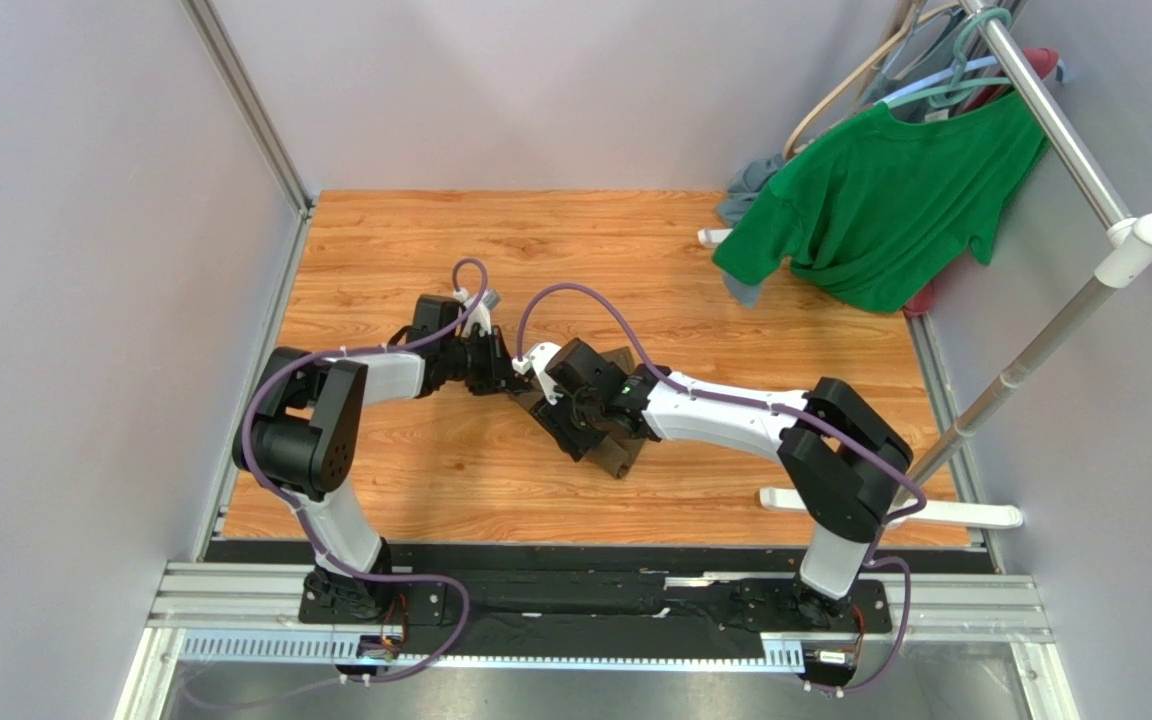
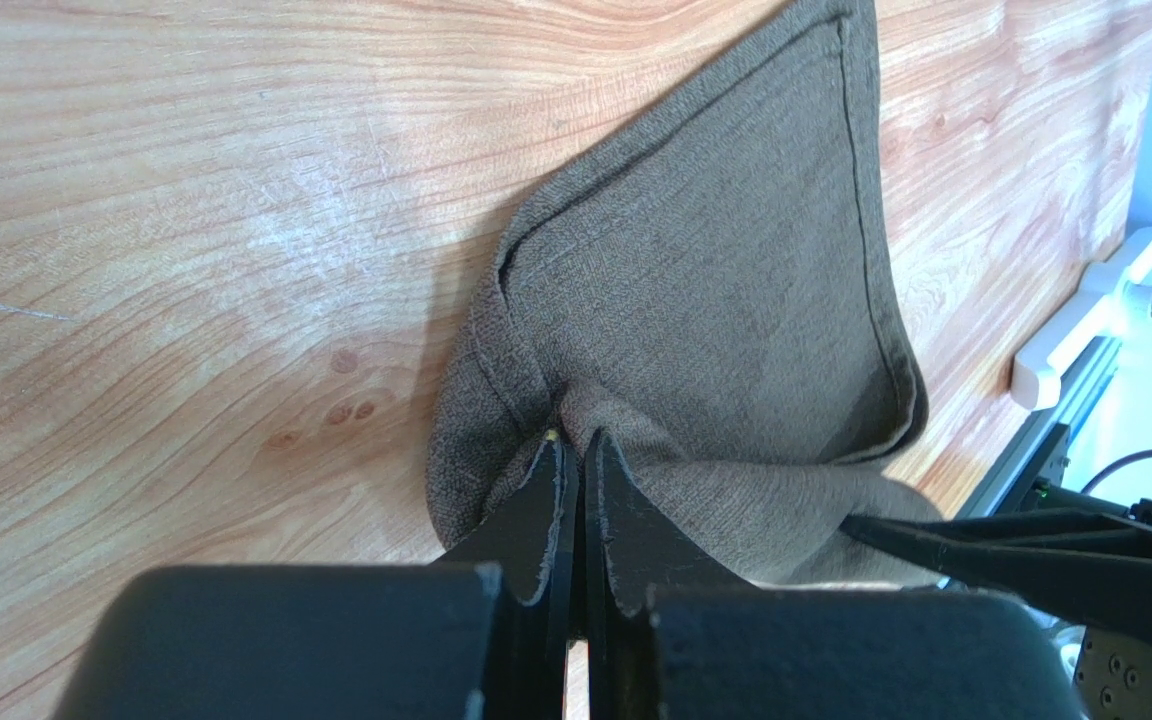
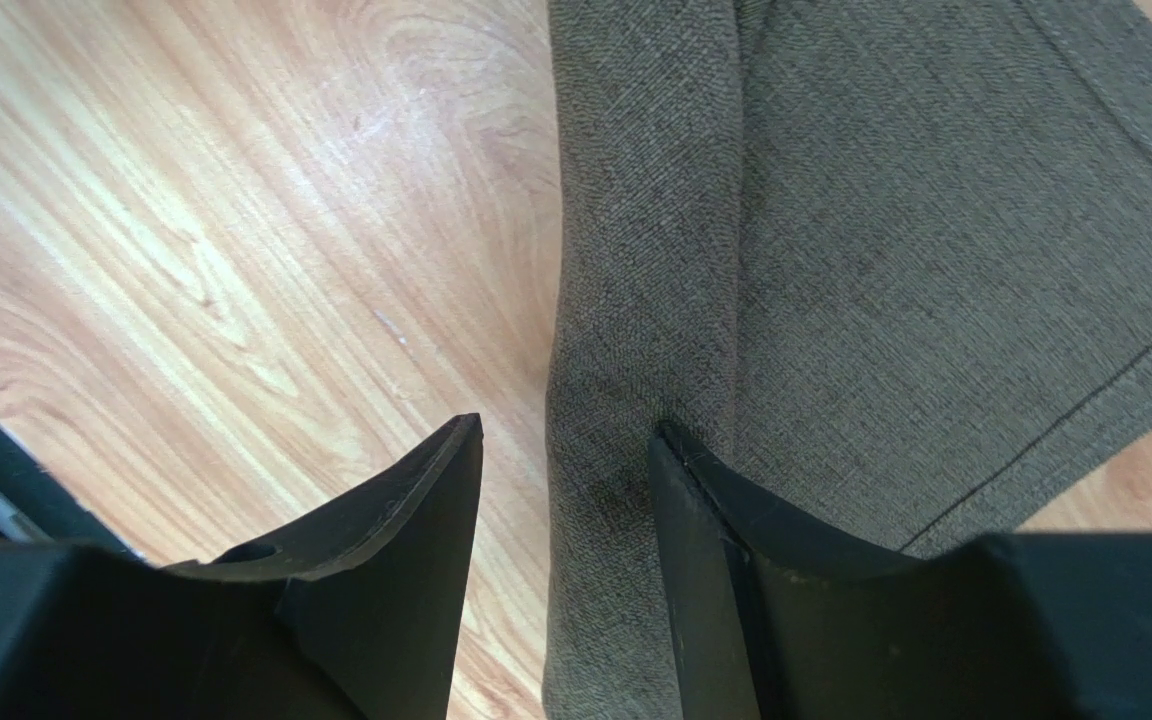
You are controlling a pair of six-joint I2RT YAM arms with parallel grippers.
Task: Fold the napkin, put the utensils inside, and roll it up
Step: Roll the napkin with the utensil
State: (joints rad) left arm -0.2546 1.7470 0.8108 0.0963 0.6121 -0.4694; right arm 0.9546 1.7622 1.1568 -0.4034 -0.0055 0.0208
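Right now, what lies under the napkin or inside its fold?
The napkin lies on the wooden table, which shows beside it. No utensil is visible. Whether anything sits inside the folded layers cannot be seen; the cloth covers it.

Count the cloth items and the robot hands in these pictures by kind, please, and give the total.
Olive-brown napkin: 1
Green T-shirt: 1
Grey-blue garment: 1
Dark red garment: 1
Robot hands: 2 (left hand, right hand)
Total: 6
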